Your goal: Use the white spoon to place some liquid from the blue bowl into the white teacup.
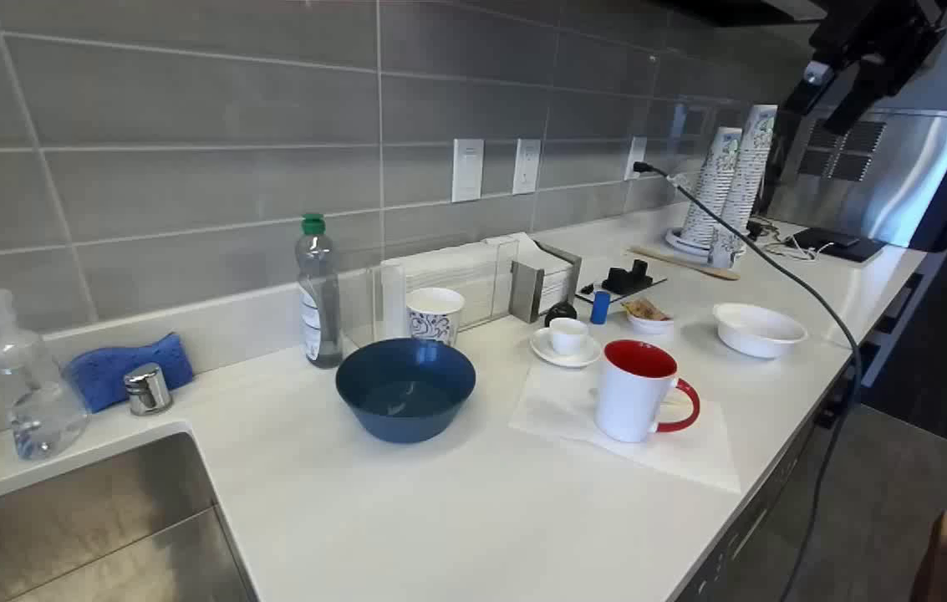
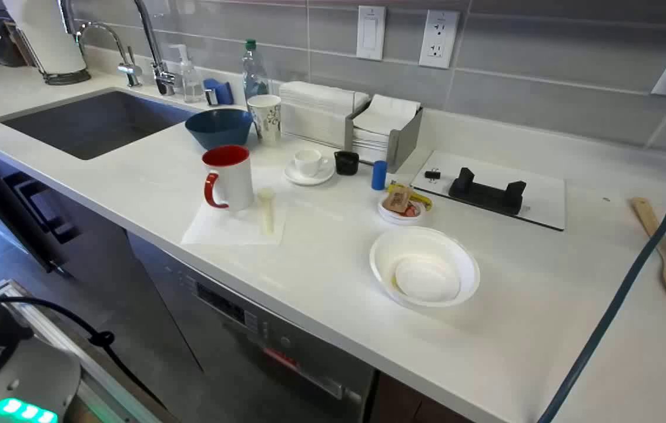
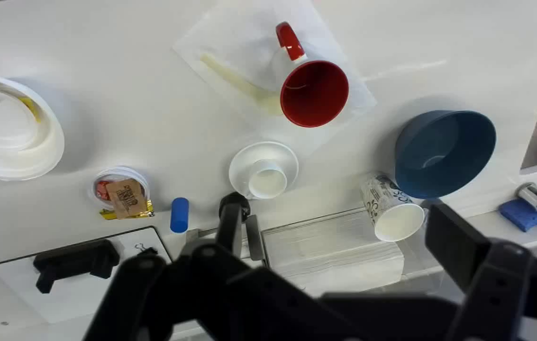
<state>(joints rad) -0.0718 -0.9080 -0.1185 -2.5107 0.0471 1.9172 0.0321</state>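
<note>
The white spoon, pale and slightly yellowish, lies on a napkin beside the mug; the wrist view also shows this spoon. Dark and wide, the blue bowl stands near the sink in both exterior views. A curved glint shows inside it; how much liquid it holds I cannot tell. The white teacup sits on its saucer between the bowl and the small condiment dish. High above the counter, my gripper hangs with its jaws wide apart and nothing between them. From the wrist, the gripper points over the napkin holder.
A tall white mug with red handle stands on the napkin. The patterned paper cup is close against the bowl. A white bowl and condiment dish lie farther along. A cable crosses over the counter; the sink adjoins.
</note>
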